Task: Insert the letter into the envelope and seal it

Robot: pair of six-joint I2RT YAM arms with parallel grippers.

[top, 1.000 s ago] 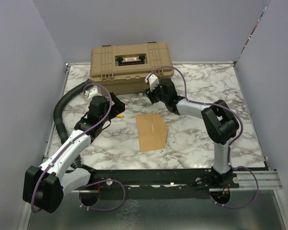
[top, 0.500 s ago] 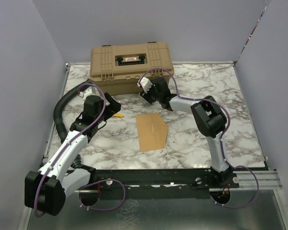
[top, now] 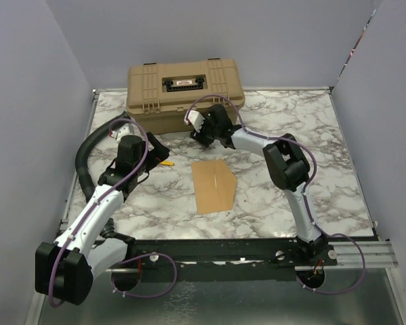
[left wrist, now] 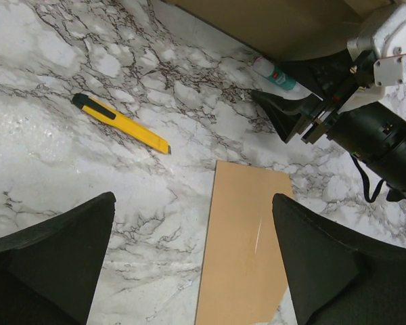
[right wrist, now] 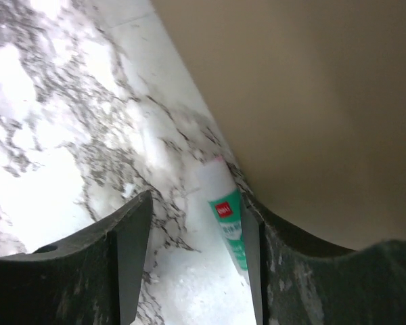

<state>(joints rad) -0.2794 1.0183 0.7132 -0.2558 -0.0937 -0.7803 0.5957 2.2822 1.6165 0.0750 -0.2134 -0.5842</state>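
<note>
- You're working on a white marble tabletop with grey veins, and pale lavender walls box it in on three sides.
- The envelope lies flat mid-tabletop (kraft brown, with one faint crease showing).
- Your left jaws hang wide apart to the left of the envelope, holding nothing, and a yellow utility knife lies nearby on the marble.
- Your right jaws stand apart either side of a glue tube, which lies at the foot of the tan case.
</note>
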